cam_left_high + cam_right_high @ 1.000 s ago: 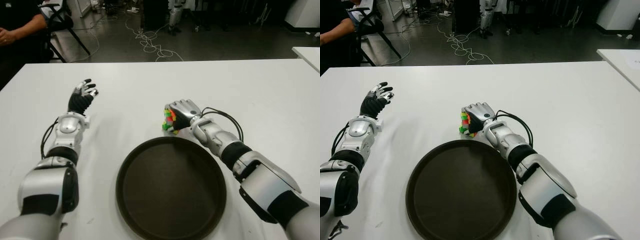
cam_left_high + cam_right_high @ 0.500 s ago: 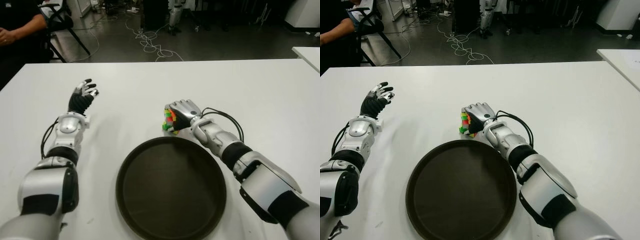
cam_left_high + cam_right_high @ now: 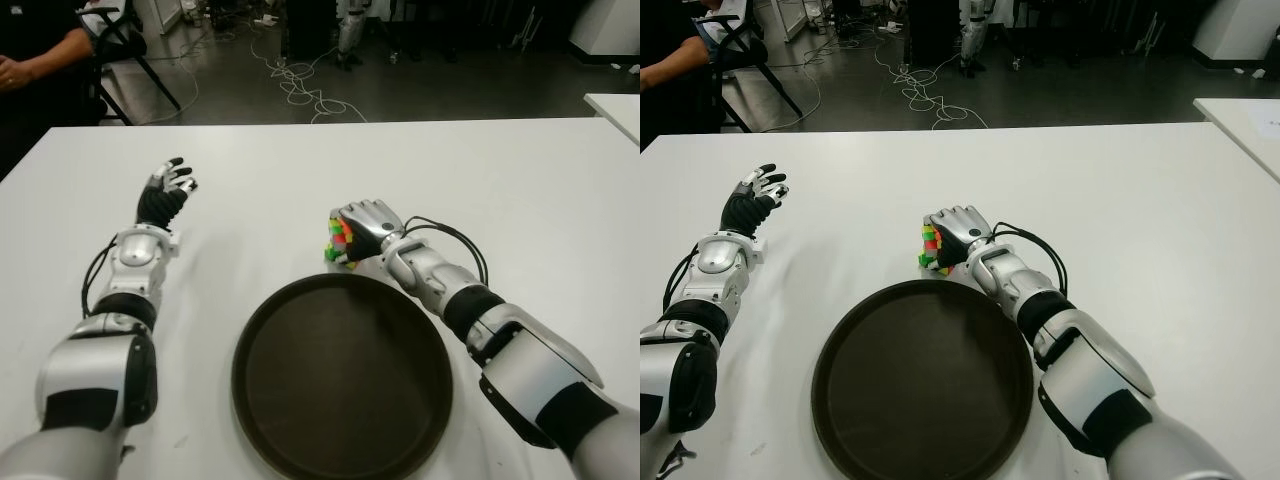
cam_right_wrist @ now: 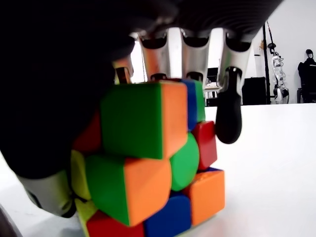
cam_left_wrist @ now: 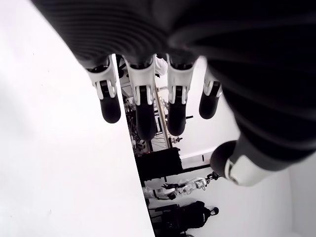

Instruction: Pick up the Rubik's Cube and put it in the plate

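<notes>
The dark plate (image 3: 342, 378) lies nearest on the white bench (image 3: 520, 190). Just beyond its rim, the right hand (image 3: 366, 222) clasps the Rubik's Cube (image 3: 340, 241) (still on the bench). Farther left, the left hand (image 3: 165, 190) shows fingers spread, empty.

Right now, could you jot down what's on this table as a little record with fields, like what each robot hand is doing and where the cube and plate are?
Rubik's Cube: on the white table, just beyond the plate's far rim, not in the plate
Plate: dark, round, nothing in it, near the table's front edge
Right robot hand: over the cube, fingers curled around it
Cube lifted: apparently not; in the right wrist view its bottom looks to sit on the table
Left robot hand: on the left side of the table, fingers spread, holding nothing
Background: a seated person at far left, cables on the floor
</notes>
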`<action>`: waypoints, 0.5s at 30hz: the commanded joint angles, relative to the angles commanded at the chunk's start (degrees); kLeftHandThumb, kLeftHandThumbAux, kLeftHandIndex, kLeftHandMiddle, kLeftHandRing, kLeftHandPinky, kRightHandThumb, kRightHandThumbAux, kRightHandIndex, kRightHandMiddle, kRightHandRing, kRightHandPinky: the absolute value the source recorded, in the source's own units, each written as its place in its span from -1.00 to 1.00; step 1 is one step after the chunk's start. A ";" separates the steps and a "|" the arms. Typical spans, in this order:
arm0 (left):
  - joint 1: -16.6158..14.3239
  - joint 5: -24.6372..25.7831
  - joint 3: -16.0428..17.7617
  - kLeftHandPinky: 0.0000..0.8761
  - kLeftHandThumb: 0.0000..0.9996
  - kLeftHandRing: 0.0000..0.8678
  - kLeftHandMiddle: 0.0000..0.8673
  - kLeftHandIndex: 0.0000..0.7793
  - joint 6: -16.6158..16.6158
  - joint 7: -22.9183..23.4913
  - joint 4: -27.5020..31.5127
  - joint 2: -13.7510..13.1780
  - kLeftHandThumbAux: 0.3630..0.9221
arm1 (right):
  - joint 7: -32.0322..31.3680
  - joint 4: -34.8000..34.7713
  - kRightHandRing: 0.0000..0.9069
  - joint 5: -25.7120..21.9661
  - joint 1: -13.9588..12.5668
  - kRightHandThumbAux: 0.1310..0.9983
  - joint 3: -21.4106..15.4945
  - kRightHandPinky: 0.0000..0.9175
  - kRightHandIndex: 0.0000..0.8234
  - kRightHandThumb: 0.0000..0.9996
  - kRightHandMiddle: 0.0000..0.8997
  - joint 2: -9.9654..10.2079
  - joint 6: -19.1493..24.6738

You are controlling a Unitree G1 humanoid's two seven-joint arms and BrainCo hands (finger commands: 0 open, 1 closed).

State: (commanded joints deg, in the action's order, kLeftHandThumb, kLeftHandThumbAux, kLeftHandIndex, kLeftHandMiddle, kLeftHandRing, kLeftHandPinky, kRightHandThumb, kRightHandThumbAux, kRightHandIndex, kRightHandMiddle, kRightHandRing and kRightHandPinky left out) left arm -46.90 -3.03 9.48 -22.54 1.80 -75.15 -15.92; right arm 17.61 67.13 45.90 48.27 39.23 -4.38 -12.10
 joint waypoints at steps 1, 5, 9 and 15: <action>0.01 -0.05 -0.05 -0.68 -0.71 -0.62 -0.58 -0.69 -0.03 0.03 0.00 -0.02 -0.10 | 0.04 0.05 0.28 0.02 0.03 0.38 -0.02 0.24 0.03 0.37 0.24 0.02 0.03; -0.02 -0.05 -0.08 -0.66 -0.70 -0.61 -0.57 -0.69 0.04 0.21 -0.02 -0.05 -0.11 | 0.40 0.12 0.30 -0.02 0.17 0.38 -0.23 0.27 0.03 0.37 0.27 -0.02 0.09; -0.09 0.36 0.29 -0.63 -0.68 -0.59 -0.55 -0.66 0.17 0.13 -0.03 0.05 -0.13 | 0.78 -0.06 0.31 -0.06 0.44 0.38 -0.50 0.28 0.03 0.37 0.28 -0.24 0.29; -0.06 0.24 0.34 -0.63 -0.69 -0.58 -0.55 -0.67 0.23 -0.31 -0.13 -0.03 -0.15 | 2.37 -0.73 0.32 0.59 1.10 0.38 -0.40 0.28 0.03 0.37 0.30 -0.94 1.05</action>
State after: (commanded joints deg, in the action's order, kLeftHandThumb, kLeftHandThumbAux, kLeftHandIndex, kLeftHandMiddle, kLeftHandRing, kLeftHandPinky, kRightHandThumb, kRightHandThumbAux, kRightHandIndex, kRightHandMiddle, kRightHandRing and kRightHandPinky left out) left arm -46.97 -2.79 9.82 -22.31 1.49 -75.28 -15.95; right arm 19.98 66.40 46.49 49.38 38.83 -5.32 -11.04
